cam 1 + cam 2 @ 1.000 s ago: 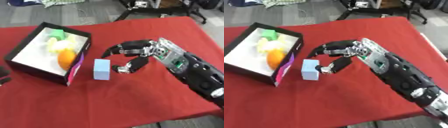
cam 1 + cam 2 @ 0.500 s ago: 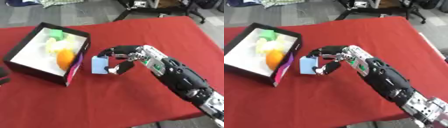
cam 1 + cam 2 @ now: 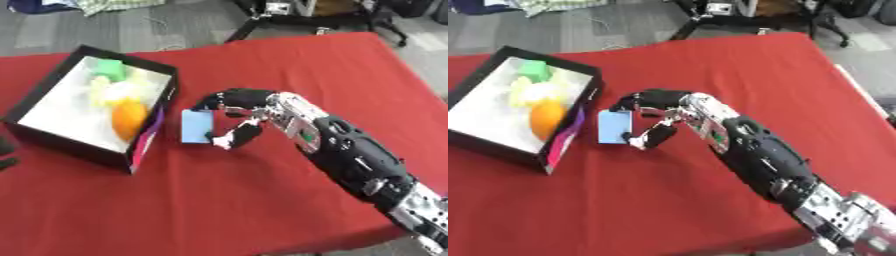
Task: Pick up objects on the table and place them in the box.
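Right hand [image 3: 234, 116] pinching pale blue rectangular block [image 3: 196, 126], upright, just beside black box [image 3: 52, 144]

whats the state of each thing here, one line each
light blue block: upright on the red table, beside the box, between the right hand's fingers and thumb
right hand: fingers curled round the block
box: open, holding fruit
orange: inside the box
green item: inside the box, far corner
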Robot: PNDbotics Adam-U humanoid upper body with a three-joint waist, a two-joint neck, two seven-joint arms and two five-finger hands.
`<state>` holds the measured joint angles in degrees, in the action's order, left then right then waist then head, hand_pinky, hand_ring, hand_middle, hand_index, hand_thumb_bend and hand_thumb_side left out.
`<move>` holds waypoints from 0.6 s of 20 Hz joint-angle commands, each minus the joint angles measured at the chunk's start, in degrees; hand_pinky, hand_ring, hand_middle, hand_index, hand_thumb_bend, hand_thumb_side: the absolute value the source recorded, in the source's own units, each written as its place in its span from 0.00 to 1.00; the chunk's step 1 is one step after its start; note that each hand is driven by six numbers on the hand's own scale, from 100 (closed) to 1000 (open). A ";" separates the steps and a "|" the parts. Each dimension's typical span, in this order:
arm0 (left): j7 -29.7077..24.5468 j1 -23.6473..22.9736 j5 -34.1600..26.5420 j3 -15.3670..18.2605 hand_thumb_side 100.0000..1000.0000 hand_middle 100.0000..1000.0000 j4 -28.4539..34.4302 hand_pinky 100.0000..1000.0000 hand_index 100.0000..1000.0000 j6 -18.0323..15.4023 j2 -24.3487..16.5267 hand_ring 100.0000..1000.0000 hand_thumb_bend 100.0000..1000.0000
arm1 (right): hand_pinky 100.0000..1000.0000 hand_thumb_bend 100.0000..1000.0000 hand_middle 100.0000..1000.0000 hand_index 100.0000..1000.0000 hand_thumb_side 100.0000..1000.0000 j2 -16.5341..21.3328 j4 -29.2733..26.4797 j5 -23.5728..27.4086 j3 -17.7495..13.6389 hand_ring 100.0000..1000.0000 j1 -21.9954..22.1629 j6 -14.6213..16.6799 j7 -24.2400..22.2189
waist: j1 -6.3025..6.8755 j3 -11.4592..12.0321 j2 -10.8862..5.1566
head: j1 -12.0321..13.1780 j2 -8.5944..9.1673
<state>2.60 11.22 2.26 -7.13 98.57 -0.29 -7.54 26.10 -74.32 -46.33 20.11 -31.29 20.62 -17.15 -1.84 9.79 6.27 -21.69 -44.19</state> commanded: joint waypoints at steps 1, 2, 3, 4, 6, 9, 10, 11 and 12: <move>0.04 0.62 0.04 0.05 0.92 0.55 0.92 0.72 0.69 -0.01 -0.40 0.72 0.00 | 0.77 0.00 0.31 0.55 0.14 0.76 0.78 -0.93 -0.62 0.47 -0.50 -0.52 4.15 | 0.18 -0.05 -1.31 | -0.09 0.07; 0.06 0.63 0.04 0.07 0.92 0.55 0.92 0.72 0.69 -0.01 -0.39 0.72 0.00 | 0.75 0.00 0.23 0.47 0.13 0.85 0.59 -0.53 -0.78 0.42 -0.57 -0.65 5.62 | 0.19 -0.06 -1.32 | -0.08 0.07; 0.08 0.64 0.04 0.08 0.92 0.55 0.92 0.72 0.69 -0.01 -0.37 0.72 0.00 | 0.75 0.00 0.20 0.44 0.12 1.01 0.31 -0.01 -0.92 0.41 -0.63 -0.82 7.01 | 0.20 -0.07 -1.33 | -0.08 0.07; 0.10 0.66 0.05 0.10 0.92 0.55 0.92 0.72 0.69 -0.01 -0.35 0.72 0.00 | 0.75 0.00 0.19 0.43 0.12 1.23 -0.05 0.62 -1.09 0.40 -0.71 -1.02 8.29 | 0.21 -0.09 -1.36 | -0.05 0.07; 0.15 0.67 0.04 0.14 0.92 0.55 0.93 0.72 0.69 -0.02 -0.32 0.72 0.00 | 0.75 0.00 0.17 0.42 0.11 1.88 -0.94 2.09 -1.44 0.40 -0.96 -1.45 10.30 | 0.23 -0.11 -1.41 | 0.03 0.07; 0.27 0.69 0.01 0.23 0.92 0.55 0.95 0.72 0.69 -0.03 -0.29 0.72 0.00 | 0.75 0.00 0.16 0.41 0.11 3.45 -2.81 3.84 -2.48 0.39 -1.67 -2.18 12.14 | 0.26 -0.13 -1.49 | 0.16 0.07; 0.31 0.70 0.00 0.26 0.92 0.55 0.96 0.72 0.69 -0.04 -0.28 0.72 0.00 | 0.75 0.00 0.16 0.41 0.11 3.98 -3.34 4.69 -2.95 0.39 -2.01 -2.49 12.54 | 0.27 -0.13 -1.49 | 0.24 0.07; 0.34 0.73 0.00 0.29 0.92 0.55 0.98 0.72 0.69 -0.04 -0.27 0.72 0.00 | 0.75 0.00 0.16 0.41 0.11 4.56 -3.83 5.54 -3.45 0.39 -2.46 -2.83 12.84 | 0.29 -0.11 -1.48 | 0.30 0.07; 0.37 0.76 -0.02 0.30 0.92 0.55 1.01 0.72 0.69 -0.05 -0.25 0.72 0.00 | 0.75 0.00 0.16 0.41 0.11 5.02 -4.18 6.34 -3.96 0.39 -3.01 -3.20 13.05 | 0.33 -0.07 -1.43 | 0.36 0.07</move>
<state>2.76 11.23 2.26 -7.12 98.57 -0.30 -7.50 28.89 -76.77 -41.09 17.36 -33.13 17.80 -4.74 -1.83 9.74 6.27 -21.50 -44.19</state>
